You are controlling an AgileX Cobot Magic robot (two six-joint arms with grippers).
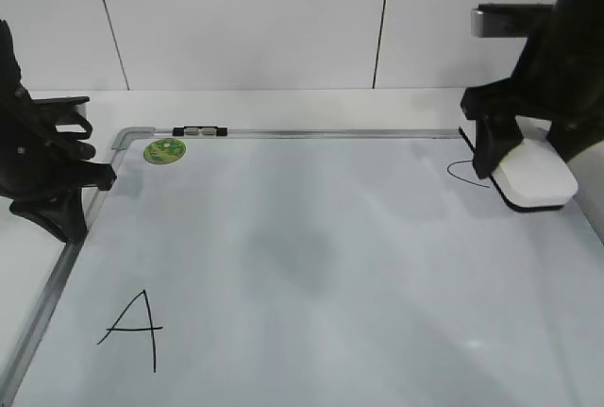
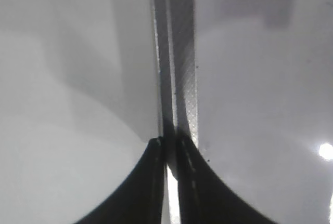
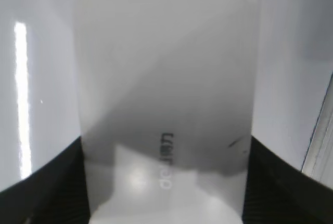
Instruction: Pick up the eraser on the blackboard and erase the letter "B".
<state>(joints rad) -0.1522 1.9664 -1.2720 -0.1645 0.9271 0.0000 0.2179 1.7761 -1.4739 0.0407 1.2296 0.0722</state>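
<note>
The blackboard (image 1: 330, 256) is a white dry-erase board with a silver frame, lying flat. The white eraser (image 1: 536, 177) sits at the board's far right, and my right gripper (image 1: 517, 154) is shut on it. In the right wrist view the eraser (image 3: 166, 78) fills the space between the two dark fingers of the right gripper (image 3: 166, 182), with faint print on it. A thin black curve (image 1: 461, 173) shows just left of the eraser. No letter "B" is visible. My left gripper (image 1: 94, 177) is shut and empty over the board's left frame (image 2: 177, 52).
A large black "A" (image 1: 134, 327) is at the board's near left. A round green sticker (image 1: 164, 150) and a black clip (image 1: 200, 130) sit at the far left corner by the top frame. A white wall stands behind the table.
</note>
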